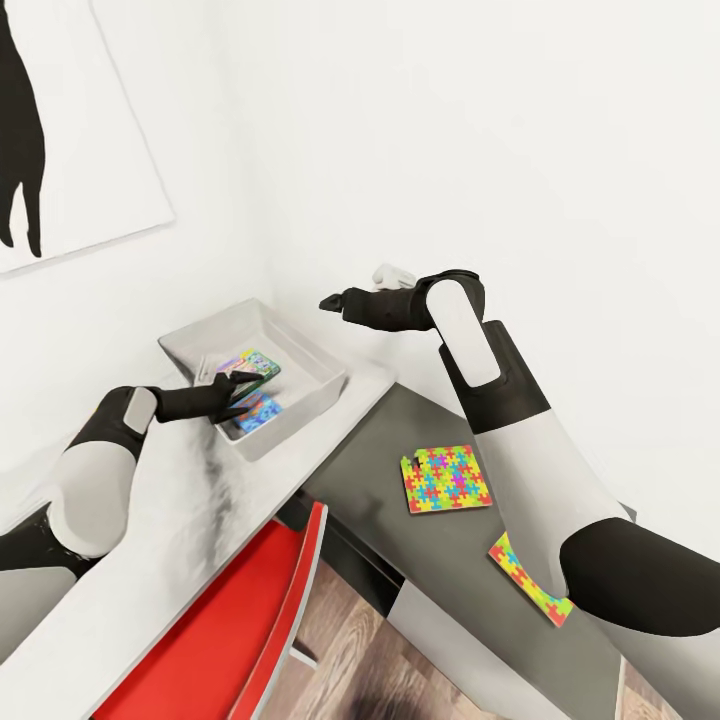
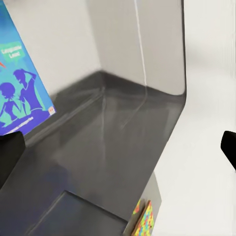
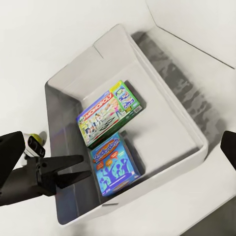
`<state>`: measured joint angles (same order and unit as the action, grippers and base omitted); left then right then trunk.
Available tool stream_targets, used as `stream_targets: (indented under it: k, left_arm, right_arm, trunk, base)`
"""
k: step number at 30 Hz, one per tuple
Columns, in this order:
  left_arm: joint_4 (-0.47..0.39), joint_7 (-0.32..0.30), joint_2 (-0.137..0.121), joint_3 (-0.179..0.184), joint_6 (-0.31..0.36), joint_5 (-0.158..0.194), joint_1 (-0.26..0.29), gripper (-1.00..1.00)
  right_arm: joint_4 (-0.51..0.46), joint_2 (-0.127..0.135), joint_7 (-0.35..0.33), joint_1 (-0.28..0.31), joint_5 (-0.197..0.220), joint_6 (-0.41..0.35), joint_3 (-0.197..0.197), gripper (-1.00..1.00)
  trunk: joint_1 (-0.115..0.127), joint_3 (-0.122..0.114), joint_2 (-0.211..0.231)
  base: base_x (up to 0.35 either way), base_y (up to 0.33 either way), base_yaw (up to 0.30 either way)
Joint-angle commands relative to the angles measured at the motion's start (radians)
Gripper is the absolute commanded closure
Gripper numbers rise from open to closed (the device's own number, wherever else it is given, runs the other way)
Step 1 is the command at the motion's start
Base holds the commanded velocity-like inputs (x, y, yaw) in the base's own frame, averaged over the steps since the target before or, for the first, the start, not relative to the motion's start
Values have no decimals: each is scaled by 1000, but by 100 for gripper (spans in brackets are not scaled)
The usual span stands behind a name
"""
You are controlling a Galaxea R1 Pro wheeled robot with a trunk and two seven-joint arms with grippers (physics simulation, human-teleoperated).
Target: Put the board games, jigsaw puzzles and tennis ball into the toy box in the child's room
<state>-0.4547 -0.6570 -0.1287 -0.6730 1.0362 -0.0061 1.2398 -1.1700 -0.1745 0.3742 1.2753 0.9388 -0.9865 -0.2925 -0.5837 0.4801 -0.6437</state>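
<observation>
Head view: toy box [image 1: 318, 352] sits on the pale table [image 1: 190, 520] at the far left, near the wall corner. Two board games lie flat inside it, the green-edged game [image 1: 256, 362] farther in and the blue game [image 1: 256, 410] nearer. Left gripper [image 1: 243, 384] reaches over the box's near-left rim, above the games; fingers wide open with nothing between them. Right gripper [image 1: 330, 301] hovers above the far right side of the box; how far it is open cannot be told here.

On the lower dark cabinet top [image 1: 400, 540], right of the box, lie two jigsaw puzzles: the square puzzle [image 1: 446, 479] lies clear, while the near puzzle [image 1: 530, 585] is partly hidden by the right arm. Red chair [image 1: 250, 620] stands near, below the table edge.

Right wrist view looks down into the box [image 3: 196, 147], with both game covers [image 3: 109, 114] [image 3: 114, 170] clear and side by side, touching. The left gripper [image 3: 81, 169] shows with its fingers apart, empty, over the box's rim. A small yellow-green object [image 3: 33, 143] sits by that arm; can't tell what it is.

Left wrist view: blue game cover [image 2: 19, 93] up close, the box's grey floor and wall [image 2: 123, 49], and a puzzle edge [image 2: 145, 222] beyond.
</observation>
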Motion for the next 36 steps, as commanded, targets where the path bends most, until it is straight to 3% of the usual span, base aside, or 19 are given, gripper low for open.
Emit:
stream_targets:
  k: [1,36]
  left_arm:
    - [0,-1,0,-6,8,0,1,-100]
    - [1,-1,0,-8,7,6,1,-100]
  right_arm:
    - [-1,0,11,1,10,-1,-1,-100]
    - [-1,0,11,1,9,-3,-1,-100]
  trunk:
    - [0,0,-1]
    - [0,-56,-1]
  base:
    - [0,0,0]
    - [0,0,0]
